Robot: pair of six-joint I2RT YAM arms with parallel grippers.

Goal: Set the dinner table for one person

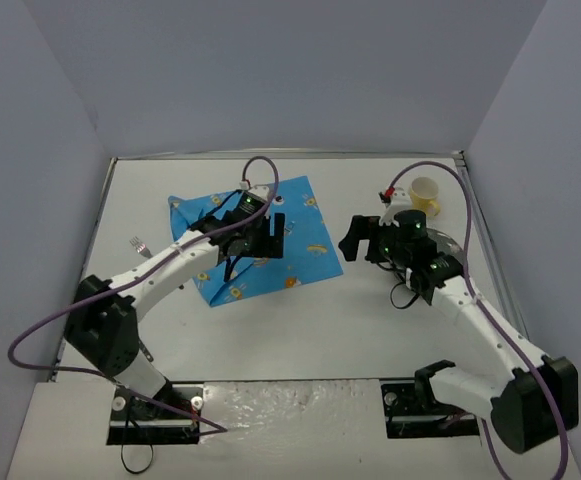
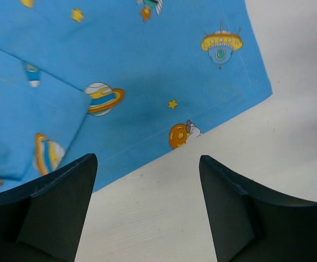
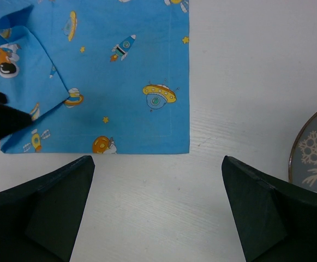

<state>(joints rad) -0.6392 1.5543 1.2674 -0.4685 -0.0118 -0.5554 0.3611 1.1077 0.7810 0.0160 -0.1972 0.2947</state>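
Hovering left claw (image 2: 147,164): spread apart, nothing between, over the blue mat (image 2: 163,65) edge.
Right claw (image 3: 158,164): spread apart, empty.
Surface (image 3: 240,82): white, lies beneath both claws, carries the blue mat.

blue cartoon-print mat (image 1: 310,238) (one corner folded over), yellow cup (image 1: 425,193), grey patterned plate (image 3: 315,150)

Bare bench (image 1: 300,320) lies open along the near side, and in a strip between the mat (image 1: 315,235) and the plate (image 3: 313,153). A cup (image 1: 425,193) and the plate crowd the far right corner; the left tool (image 2: 147,164) hangs over the mat's edge.
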